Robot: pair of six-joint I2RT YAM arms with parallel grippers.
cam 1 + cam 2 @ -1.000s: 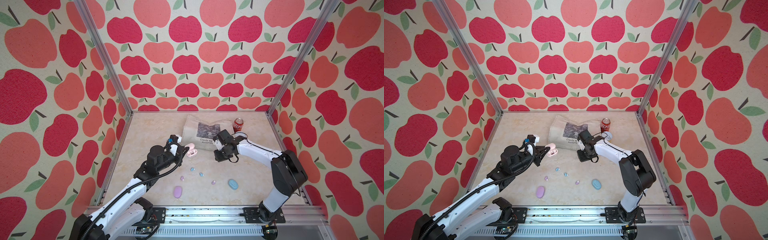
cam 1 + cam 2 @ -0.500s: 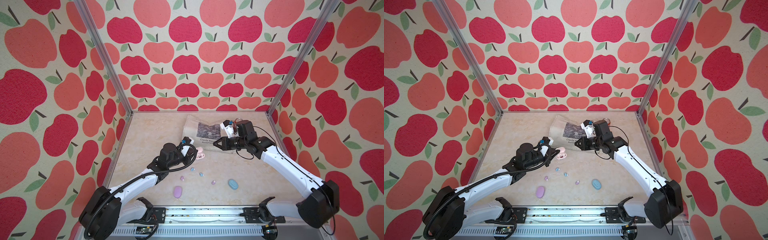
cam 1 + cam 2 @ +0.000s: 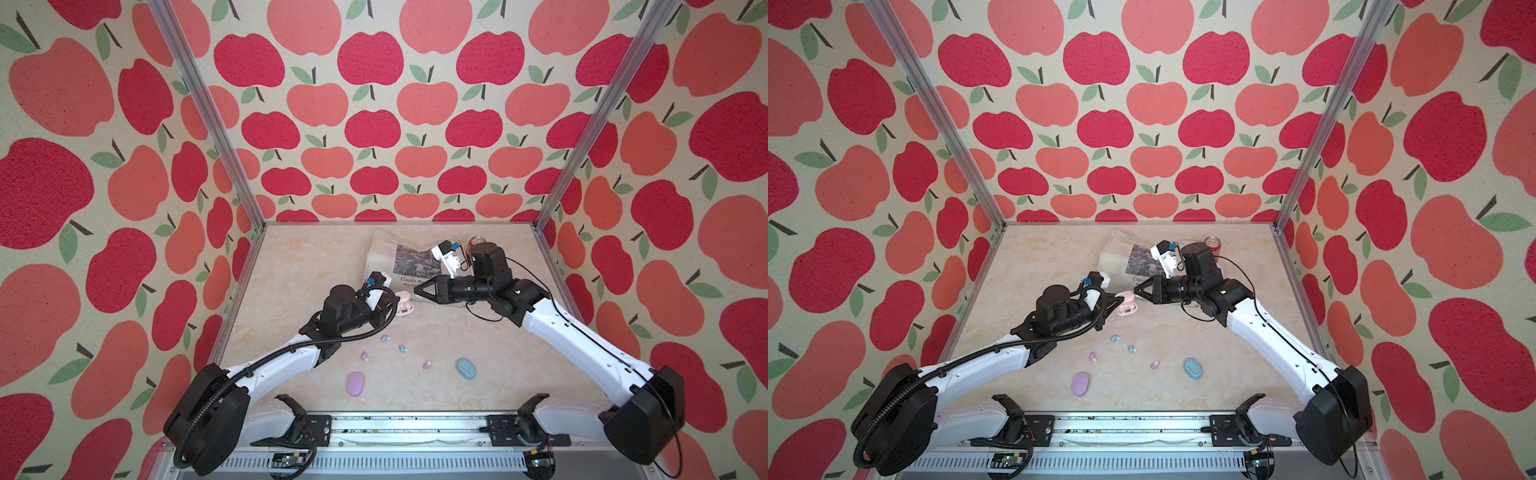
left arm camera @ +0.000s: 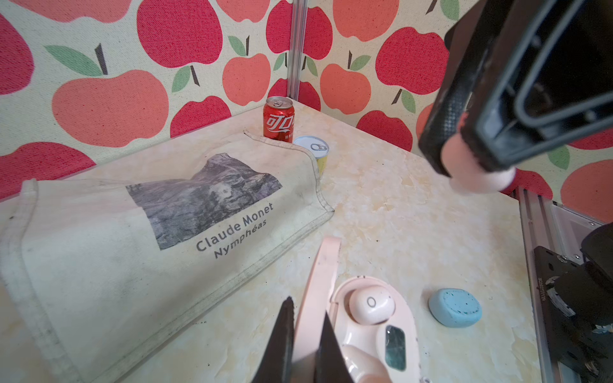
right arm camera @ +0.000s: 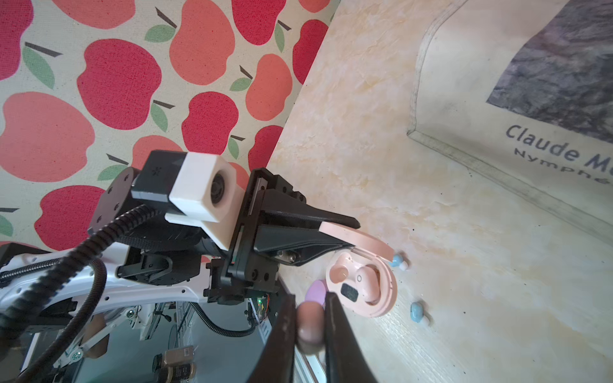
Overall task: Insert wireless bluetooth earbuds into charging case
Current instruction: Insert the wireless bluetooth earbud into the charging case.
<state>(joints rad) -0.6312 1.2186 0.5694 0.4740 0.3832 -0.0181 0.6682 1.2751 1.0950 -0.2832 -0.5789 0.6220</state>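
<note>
Holding a pink earbud (image 5: 310, 323) tight between its two fingers, the right gripper (image 3: 417, 292) lies almost flat. In both top views it aims toward the left of the frame.

The pink case (image 3: 411, 309) is held up in the air just left of that tip and a little lower in the frame. It is very near the tip but not touching it. My guess is that the bud has to go a small way left and then down.

The left gripper (image 4: 306, 338) is pinched shut on the lid (image 4: 323, 275). In the top views the lid stands up along the upper left side of the case. That keeps the case open and steady, and the side facing the right gripper is free.

The case looks longer from left to right in the top views, with two cups side by side. A seated earbud (image 4: 371, 303) fills one cup. In the right wrist view the other cup (image 5: 341, 273) looks free, but it is small and I cannot be sure.

The right arm is nearer and already has the bud, so I think this move is its job.

Two blue earbuds (image 3: 385, 338) and two lilac earbuds (image 3: 364, 356) lie loose lower in the frame. They are near the shut lilac case (image 3: 355, 383) and blue case (image 3: 466, 368).
</note>
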